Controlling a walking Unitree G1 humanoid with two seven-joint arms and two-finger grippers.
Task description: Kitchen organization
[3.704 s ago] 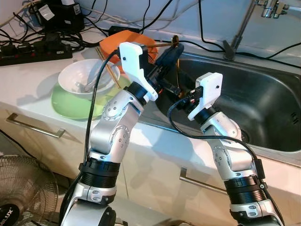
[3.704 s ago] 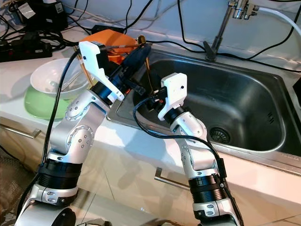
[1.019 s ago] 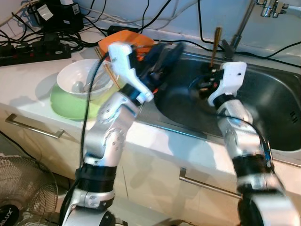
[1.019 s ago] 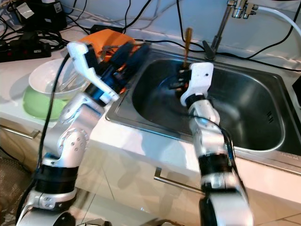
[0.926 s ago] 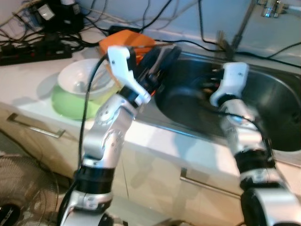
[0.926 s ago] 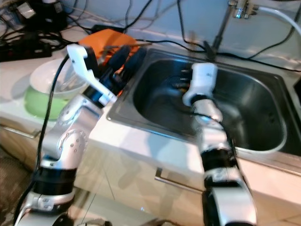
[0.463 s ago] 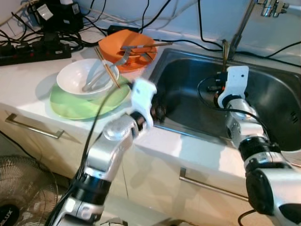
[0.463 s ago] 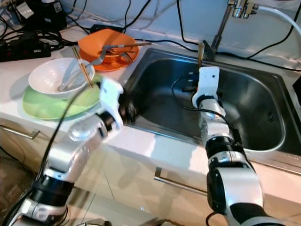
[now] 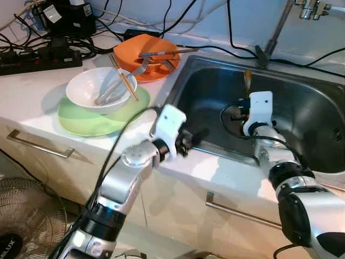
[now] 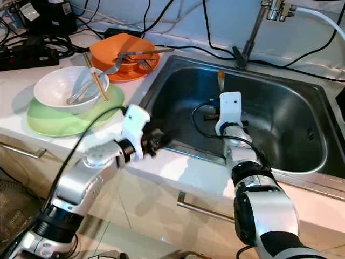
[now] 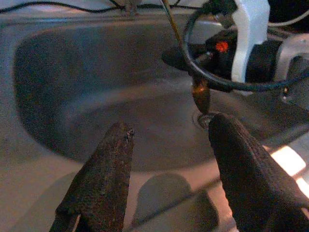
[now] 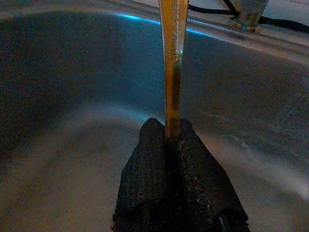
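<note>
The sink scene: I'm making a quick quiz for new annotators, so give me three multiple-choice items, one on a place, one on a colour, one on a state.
1. Where is the right gripper?
A. Over the green plate
B. Inside the sink basin
C. On the orange plate

2. What colour is the plate under the white bowl?
A. Green
B. Blue
C. Red

3. How do the left gripper's jaws stand?
A. Shut on chopsticks
B. Shut on nothing
C. Open, holding nothing

Answers:
1 B: the right gripper sits in the sink, clamped on a gold utensil handle.
2 A: the white bowl rests on a green plate.
3 C: the left gripper shows a wide gap between its jaws.
</note>
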